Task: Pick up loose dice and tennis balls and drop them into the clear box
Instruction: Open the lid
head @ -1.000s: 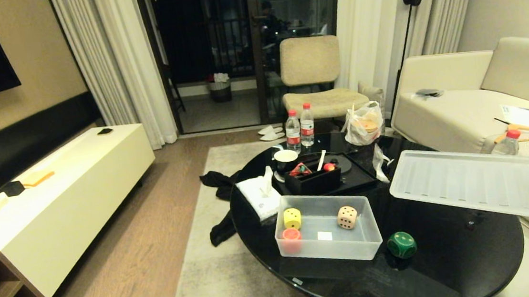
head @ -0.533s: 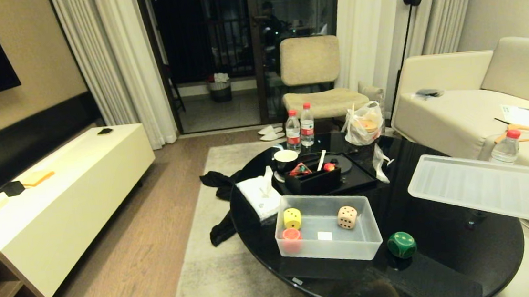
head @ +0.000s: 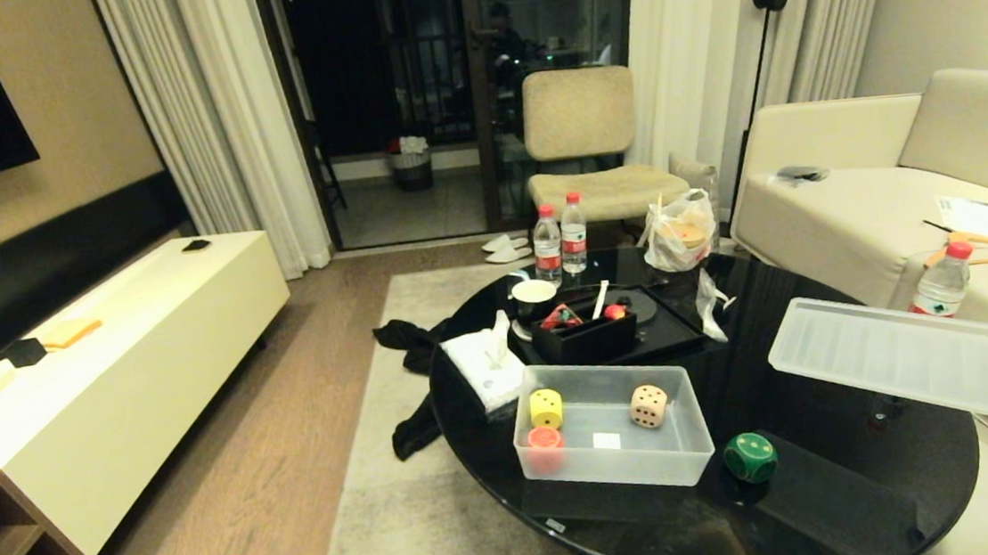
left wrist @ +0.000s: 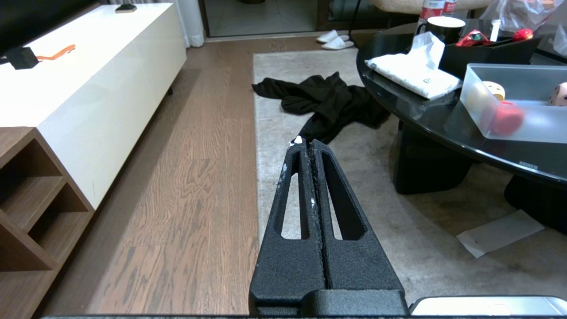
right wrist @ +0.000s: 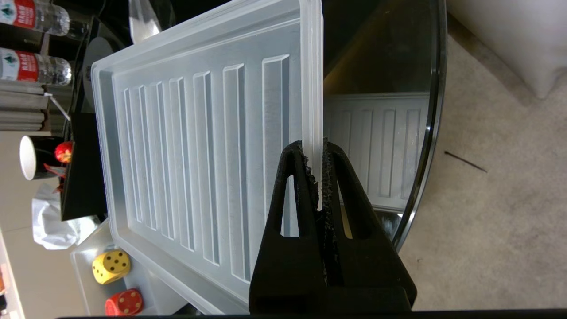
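The clear box (head: 615, 468) stands open on the round black table (head: 835, 498). Inside it lie a yellow die (head: 547, 408), a red-orange die (head: 544, 438) and a beige die (head: 648, 406). A green die (head: 750, 457) sits on the table just right of the box. My right gripper (right wrist: 318, 148) is shut on the rim of the box's ribbed lid (head: 903, 358), holding it slightly tilted above the table's right side. My left gripper (left wrist: 305, 142) is shut and empty, parked over the rug left of the table. No tennis balls are in view.
Behind the box are a black organiser tray (head: 586, 334), a tissue pack (head: 484, 363), a cup (head: 534, 294), two water bottles (head: 559, 238) and a plastic bag (head: 678, 233). The sofa (head: 855, 210) is close on the right. Black clothing (head: 414, 383) lies on the rug.
The right gripper has carried the lid to the right and a little lower over the table's right side. The dice, the box and the left arm have not moved.
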Controlling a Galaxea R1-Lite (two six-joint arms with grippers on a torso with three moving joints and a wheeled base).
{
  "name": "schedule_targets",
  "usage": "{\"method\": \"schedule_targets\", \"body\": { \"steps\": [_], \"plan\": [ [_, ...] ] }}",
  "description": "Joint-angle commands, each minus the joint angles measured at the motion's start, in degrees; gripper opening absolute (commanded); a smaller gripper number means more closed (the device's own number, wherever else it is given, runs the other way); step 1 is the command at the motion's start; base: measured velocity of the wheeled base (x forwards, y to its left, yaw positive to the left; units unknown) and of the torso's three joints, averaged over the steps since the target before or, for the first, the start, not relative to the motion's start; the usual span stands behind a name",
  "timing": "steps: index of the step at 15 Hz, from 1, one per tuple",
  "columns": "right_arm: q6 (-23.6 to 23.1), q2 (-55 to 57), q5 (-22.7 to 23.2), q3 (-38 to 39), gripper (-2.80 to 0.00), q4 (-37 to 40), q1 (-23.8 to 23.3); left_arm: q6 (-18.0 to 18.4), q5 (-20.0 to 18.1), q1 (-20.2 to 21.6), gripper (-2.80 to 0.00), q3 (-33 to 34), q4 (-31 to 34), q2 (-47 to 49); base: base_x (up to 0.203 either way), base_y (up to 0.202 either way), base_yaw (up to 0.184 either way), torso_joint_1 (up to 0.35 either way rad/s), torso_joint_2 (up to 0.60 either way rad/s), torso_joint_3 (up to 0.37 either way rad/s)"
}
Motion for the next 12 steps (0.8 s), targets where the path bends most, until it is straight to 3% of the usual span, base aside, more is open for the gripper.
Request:
{"method": "schedule_targets", "body": {
  "steps": [1, 7, 12],
  "plan": [
    [0.2, 4.3, 0.0, -2.8, -2.80, 0.1, 1.0, 0.0, 0.0, 0.0, -2.80, 0.1, 0.0, 0.0, 0.000, 0.000, 0.000, 0.000, 0.00, 0.000],
    [0.4, 10.4, -3.2, -8.9, -2.80, 0.3, 4.9, 0.0, 0.0, 0.0, -2.80, 0.1, 0.0, 0.0, 0.000, 0.000, 0.000, 0.000, 0.00, 0.000],
    [1.0, 13.3, -3.8, -9.4, -2.80, 0.1, 7.3, 0.0, 0.0, 0.0, -2.80, 0.1, 0.0, 0.0, 0.000, 0.000, 0.000, 0.000, 0.00, 0.000]
  ]
}}
